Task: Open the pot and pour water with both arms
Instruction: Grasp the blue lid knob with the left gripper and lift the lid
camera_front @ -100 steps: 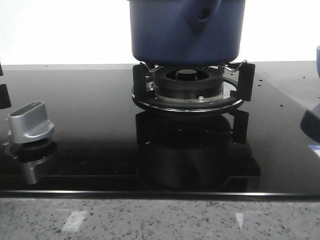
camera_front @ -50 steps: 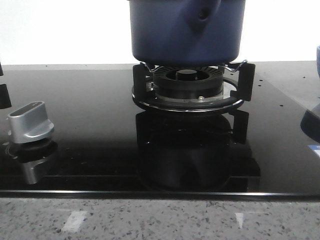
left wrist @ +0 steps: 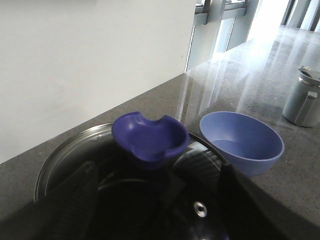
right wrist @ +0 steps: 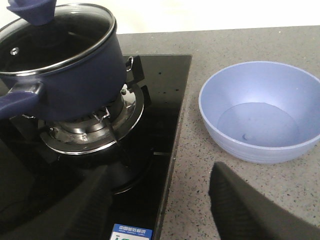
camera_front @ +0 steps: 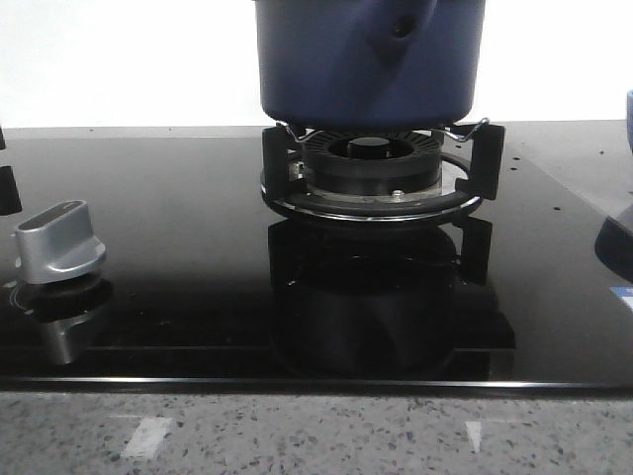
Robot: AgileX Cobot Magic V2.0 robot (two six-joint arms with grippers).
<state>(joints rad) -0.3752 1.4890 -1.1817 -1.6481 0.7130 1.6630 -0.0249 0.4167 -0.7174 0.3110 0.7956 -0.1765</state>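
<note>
The dark navy pot (camera_front: 368,61) stands on the gas burner (camera_front: 371,173); its handle mount with the round hole faces me. In the right wrist view the pot (right wrist: 70,75) carries a glass lid (right wrist: 55,40) with a blue knob (right wrist: 31,11). My left gripper (left wrist: 155,200) is open just above the lid (left wrist: 70,155), one dark finger on each side, with the blue knob (left wrist: 150,136) just beyond the fingertips. My right gripper (right wrist: 160,210) is open and empty over the hob's right edge, between pot and light blue bowl (right wrist: 260,112). No gripper shows in the front view.
The black glass hob (camera_front: 178,247) has a silver control knob (camera_front: 59,242) at front left. The light blue bowl (left wrist: 242,140) sits on the speckled counter to the pot's right. A metal cup (left wrist: 302,97) stands further off. A white wall is behind.
The pot, burner and knob have not moved. The dark reflection at the hob's right edge has not shifted either.
</note>
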